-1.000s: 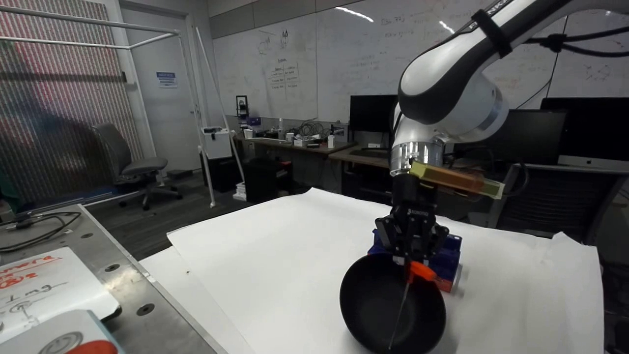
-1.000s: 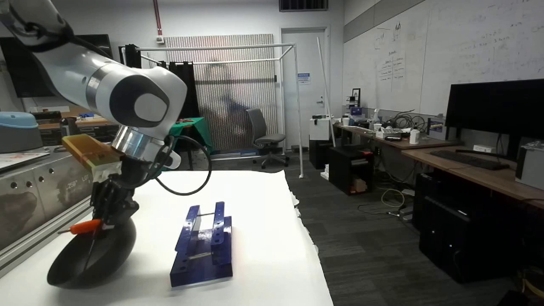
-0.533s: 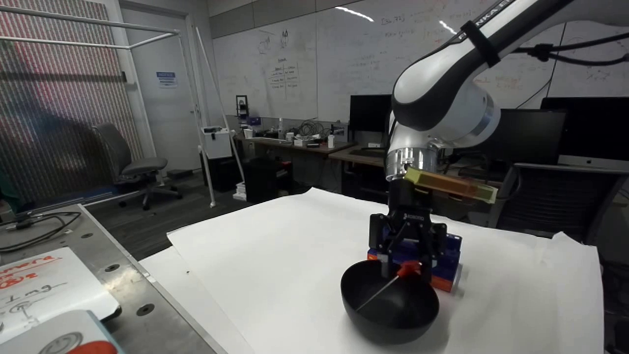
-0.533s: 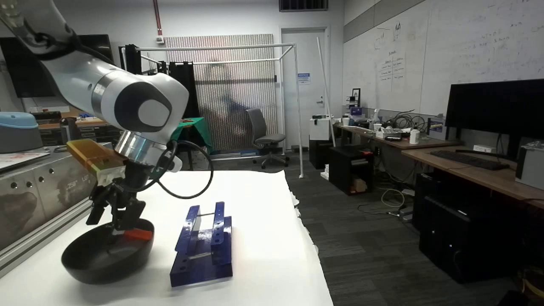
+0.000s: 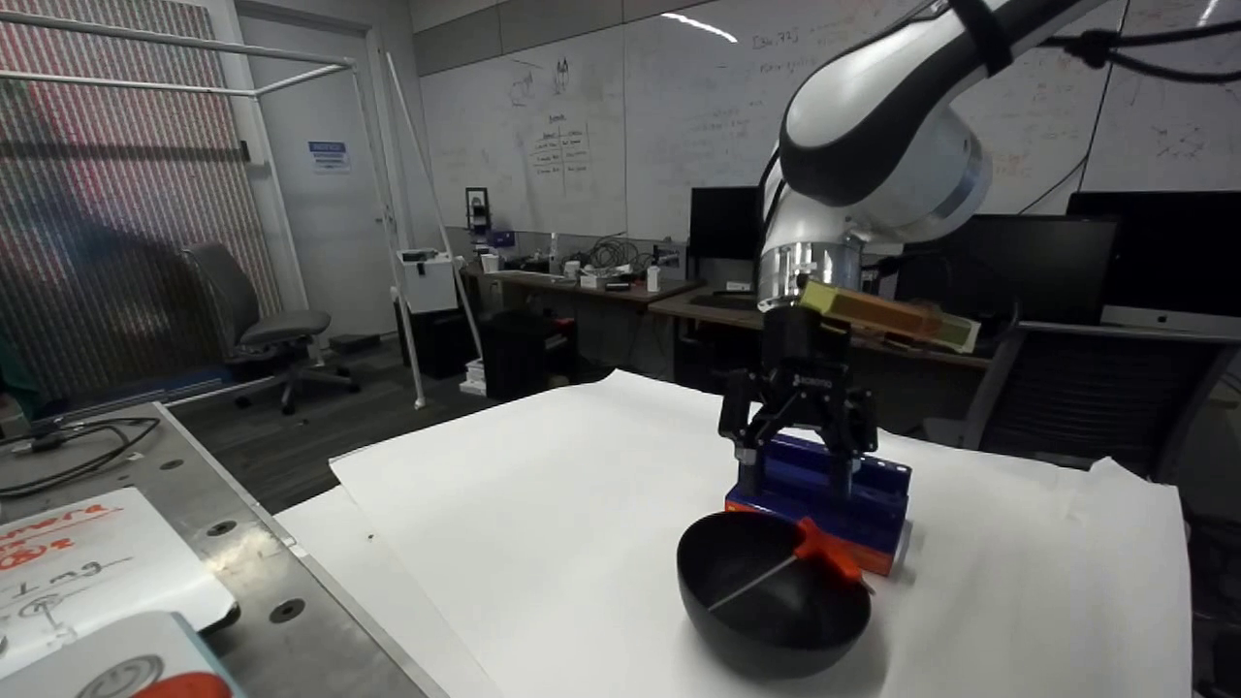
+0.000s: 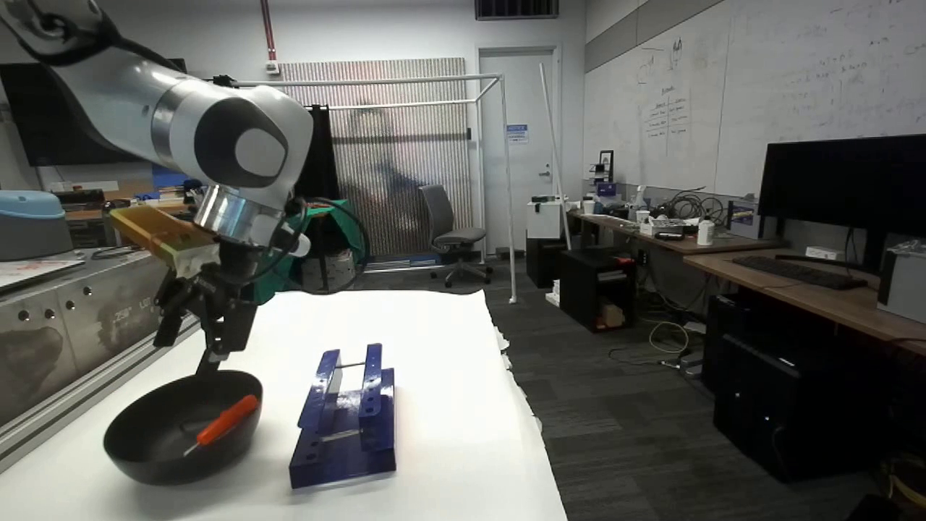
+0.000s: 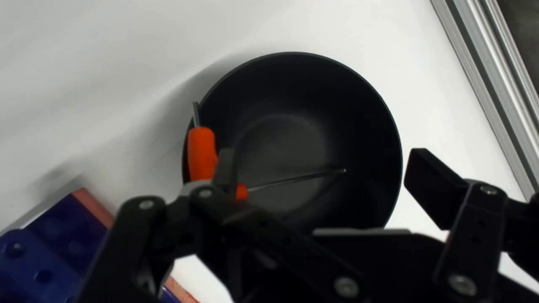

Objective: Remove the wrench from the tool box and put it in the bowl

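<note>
The orange-red wrench (image 5: 826,555) leans inside the black bowl (image 5: 751,635). Its handle rests against the rim on the side near the box, one metal end poking past the rim, and its thin shaft slopes toward the bowl's floor. In the wrist view, a finger covers part of the wrench (image 7: 200,152). Above the bowl, my gripper (image 5: 795,490) is open, its fingers far apart with nothing between them and clear of the wrench. The dark blue tool box (image 6: 340,463) stands on the white-covered table beside the bowl (image 6: 141,463).
A metal bench (image 6: 72,318) with a rail runs along the table side nearest the bowl. In an exterior view an office chair (image 5: 1096,417) stands behind the table. Desks with monitors (image 6: 843,188) are further off.
My gripper has opened, let go of the wrench and risen. The wrench has come to lie in the bowl, and the bowl, tilted a second ago, now sits level.
</note>
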`<state>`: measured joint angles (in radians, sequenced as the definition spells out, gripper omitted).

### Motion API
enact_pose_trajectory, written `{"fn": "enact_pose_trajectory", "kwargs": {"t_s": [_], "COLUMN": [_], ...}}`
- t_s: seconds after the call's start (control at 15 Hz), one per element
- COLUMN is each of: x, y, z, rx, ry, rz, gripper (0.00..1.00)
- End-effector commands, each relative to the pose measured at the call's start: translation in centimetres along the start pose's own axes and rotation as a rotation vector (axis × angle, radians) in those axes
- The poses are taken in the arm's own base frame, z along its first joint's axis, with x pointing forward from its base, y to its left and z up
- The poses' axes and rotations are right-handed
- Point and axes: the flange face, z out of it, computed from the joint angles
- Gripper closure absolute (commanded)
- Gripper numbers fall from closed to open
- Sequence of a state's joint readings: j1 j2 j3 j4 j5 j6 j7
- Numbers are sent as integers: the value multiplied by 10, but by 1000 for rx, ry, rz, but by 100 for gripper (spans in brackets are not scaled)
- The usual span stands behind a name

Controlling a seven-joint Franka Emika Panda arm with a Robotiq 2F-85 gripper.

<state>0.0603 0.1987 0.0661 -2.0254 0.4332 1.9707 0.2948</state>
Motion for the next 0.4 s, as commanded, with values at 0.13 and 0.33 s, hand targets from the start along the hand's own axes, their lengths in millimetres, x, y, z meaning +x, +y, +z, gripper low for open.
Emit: {"fn": "enact_pose_trajectory", "kwargs": {"t_s": [0.13,0.33], "x": [-67,-98], "y": [-17,-22], "z": [-76,-105], "rx": [-68,-81], "ry": [-20,8], "rz": [-92,-127], "gripper": [0,0]}}
